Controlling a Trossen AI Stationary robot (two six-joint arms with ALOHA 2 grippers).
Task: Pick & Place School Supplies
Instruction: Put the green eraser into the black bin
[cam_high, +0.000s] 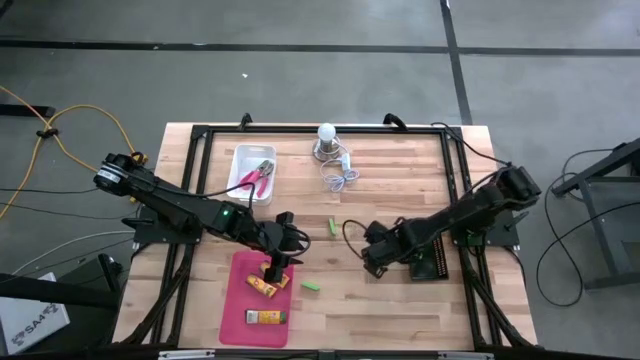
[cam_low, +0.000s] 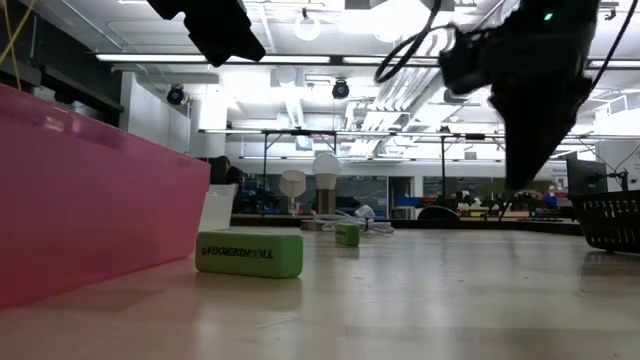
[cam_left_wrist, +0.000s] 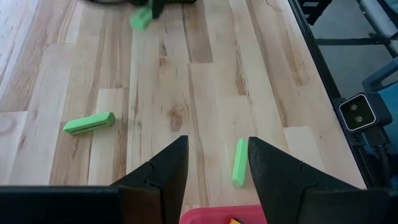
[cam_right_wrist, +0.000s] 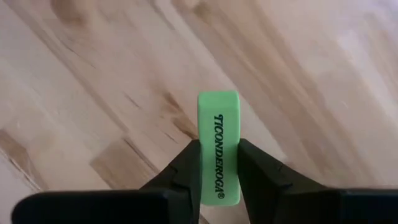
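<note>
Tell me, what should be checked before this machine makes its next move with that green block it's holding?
1. Grip on the green eraser: ok, the right gripper clamps it on both sides.
2. Left gripper empty: ok, fingers apart, nothing between them.
3. Room in the pink tray: ok, bare floor beside the orange pieces.
4. Way to the tray free: not ok, the left gripper hangs over its edge.
5. Eraser lifted off the table: ok.

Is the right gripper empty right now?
No, in the right wrist view the right gripper is clamped on a green eraser printed TICONDEROGA.
</note>
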